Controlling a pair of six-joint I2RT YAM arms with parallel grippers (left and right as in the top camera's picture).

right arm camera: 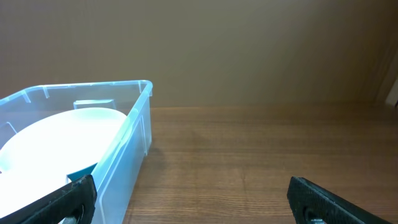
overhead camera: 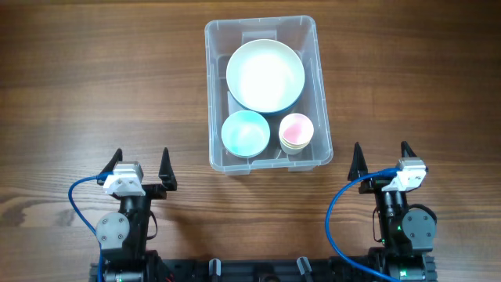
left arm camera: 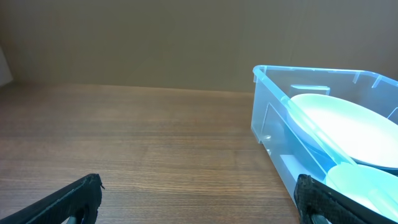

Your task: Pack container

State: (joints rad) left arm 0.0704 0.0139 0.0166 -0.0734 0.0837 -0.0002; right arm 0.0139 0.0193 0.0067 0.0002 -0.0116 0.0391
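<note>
Both jaws wide apart and empty, container point(overhead camera: 317, 102) well ahead, midway between them.

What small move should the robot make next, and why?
Probably only rest the arms: the white bowl, teal bowl and pink cup already sit inside the container, and the left gripper and right gripper are open and empty.

The container point(overhead camera: 261, 22) is clear, the big bowl point(overhead camera: 265, 75) white, the small bowl point(overhead camera: 245, 133) turquoise, the cup point(overhead camera: 296, 131) pink.
</note>
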